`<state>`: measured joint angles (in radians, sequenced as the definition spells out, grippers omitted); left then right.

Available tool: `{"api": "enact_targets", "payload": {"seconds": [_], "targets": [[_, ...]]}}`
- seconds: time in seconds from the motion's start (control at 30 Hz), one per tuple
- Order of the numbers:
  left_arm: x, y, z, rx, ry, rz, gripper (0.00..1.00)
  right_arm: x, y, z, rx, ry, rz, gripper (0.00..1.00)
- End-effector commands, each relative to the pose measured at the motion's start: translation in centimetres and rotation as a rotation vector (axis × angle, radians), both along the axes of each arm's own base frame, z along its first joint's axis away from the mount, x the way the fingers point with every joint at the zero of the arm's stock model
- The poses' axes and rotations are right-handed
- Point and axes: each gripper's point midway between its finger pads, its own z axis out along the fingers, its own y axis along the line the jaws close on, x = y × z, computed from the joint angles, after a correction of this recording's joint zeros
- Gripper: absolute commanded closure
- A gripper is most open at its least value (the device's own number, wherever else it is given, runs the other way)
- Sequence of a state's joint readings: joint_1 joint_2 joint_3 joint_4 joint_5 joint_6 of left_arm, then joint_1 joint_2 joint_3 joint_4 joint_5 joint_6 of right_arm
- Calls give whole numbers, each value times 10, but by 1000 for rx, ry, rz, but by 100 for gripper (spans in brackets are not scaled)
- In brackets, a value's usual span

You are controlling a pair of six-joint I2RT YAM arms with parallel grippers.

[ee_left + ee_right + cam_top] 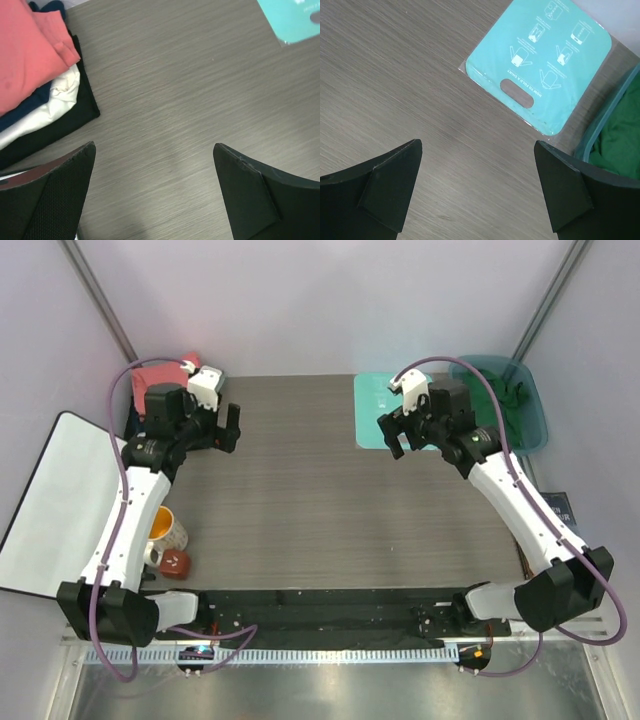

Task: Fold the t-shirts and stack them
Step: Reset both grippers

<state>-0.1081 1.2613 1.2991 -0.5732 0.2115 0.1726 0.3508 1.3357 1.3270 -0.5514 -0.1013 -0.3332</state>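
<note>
A folded stack of t-shirts [158, 375] lies at the table's back left corner. In the left wrist view the coral-red shirt [27, 45] is on top, with navy [20, 117], white [55, 102] and a dark one [65, 125] under it. A dark green shirt [512, 398] lies crumpled in the teal bin; it also shows in the right wrist view [620, 142]. My left gripper [228, 428] [154, 146] is open and empty above bare table, just right of the stack. My right gripper [398, 435] [478, 143] is open and empty above bare table, beside the mint-green board.
The mint-green folding board [383, 410] [540, 60] lies flat at the back right, next to the teal bin [537, 430]. A white panel [50, 500] hangs off the left edge. An orange-lined mug [168, 530] and a small brown object [178, 562] stand near front left.
</note>
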Motion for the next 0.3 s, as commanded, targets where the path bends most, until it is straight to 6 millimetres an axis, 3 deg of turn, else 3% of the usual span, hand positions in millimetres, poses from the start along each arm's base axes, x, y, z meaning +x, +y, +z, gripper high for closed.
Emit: {"api": "enact_targets", "payload": {"seconds": [0.0,0.27], "targets": [[8,7,26,-83,-62,110,0,-3,-10,31,71,-83,-100,0],[12,2,26,-107,-61,101,0,-6,-15,34,66,-127,-108,0]]}}
